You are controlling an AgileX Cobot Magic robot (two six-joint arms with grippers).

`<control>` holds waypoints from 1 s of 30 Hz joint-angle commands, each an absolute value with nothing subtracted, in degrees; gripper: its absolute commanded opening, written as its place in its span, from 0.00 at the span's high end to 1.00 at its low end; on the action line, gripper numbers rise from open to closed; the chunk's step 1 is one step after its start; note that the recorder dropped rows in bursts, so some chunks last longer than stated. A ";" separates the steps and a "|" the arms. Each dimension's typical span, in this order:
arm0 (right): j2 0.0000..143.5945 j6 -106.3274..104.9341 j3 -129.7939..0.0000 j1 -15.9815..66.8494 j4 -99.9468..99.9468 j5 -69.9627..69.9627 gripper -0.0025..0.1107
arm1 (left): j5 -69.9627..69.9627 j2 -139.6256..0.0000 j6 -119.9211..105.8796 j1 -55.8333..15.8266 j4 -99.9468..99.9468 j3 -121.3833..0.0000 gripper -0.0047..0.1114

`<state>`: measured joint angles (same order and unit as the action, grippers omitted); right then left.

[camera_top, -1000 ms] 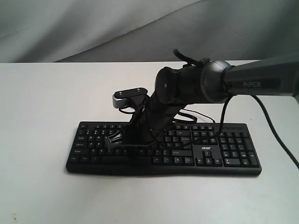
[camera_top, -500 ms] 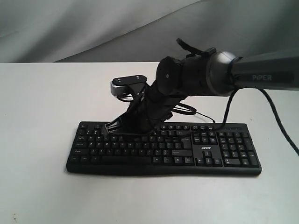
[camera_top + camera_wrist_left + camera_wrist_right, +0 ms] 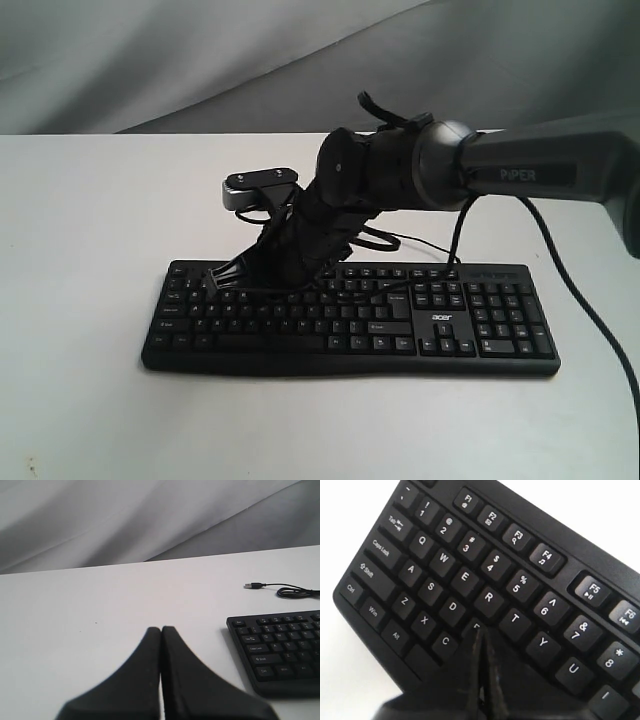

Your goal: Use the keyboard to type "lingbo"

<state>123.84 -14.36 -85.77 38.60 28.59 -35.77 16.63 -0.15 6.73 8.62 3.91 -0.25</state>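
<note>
The black acer keyboard [image 3: 440, 318] lies across the white table [image 3: 90, 250]. My right arm reaches over it from the right, and its gripper [image 3: 215, 278] hangs low over the left letter keys. In the right wrist view that gripper [image 3: 481, 629] is shut, its joined tips just over the F key, between D and T on the keyboard [image 3: 465, 575]. I cannot tell whether the tips touch a key. My left gripper [image 3: 161, 628] is shut over bare table, to the side of the keyboard's [image 3: 280, 647] Esc corner. It does not show in the exterior view.
The keyboard's thin black USB cable [image 3: 292, 591] lies coiled on the table behind it, plug [image 3: 250, 585] loose. The right arm's own cable [image 3: 560, 270] hangs over the number pad side. Grey cloth [image 3: 200, 60] backs the table.
My right gripper has lifted from the lower letter rows and swung left and toward the back rows of the keyboard. It stayed shut.
</note>
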 commanded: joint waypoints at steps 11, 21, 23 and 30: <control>124.89 -15.55 -86.16 38.76 29.99 -34.77 0.98 | 16.36 0.00 6.96 8.73 3.45 0.00 0.96; 125.00 -16.06 -86.16 38.76 30.23 -34.56 0.98 | 16.36 0.00 6.96 8.73 3.45 0.00 0.96; 125.48 -15.82 -86.16 38.76 30.23 -34.97 0.98 | 16.36 0.00 6.96 8.73 3.45 0.00 0.96; 126.57 -14.95 -86.16 38.76 29.88 -35.77 0.98 | 16.36 0.00 6.96 8.73 3.45 0.00 0.96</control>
<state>126.08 -15.04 -86.02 38.60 30.07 -35.25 16.63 -0.15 6.73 8.62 3.91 -0.25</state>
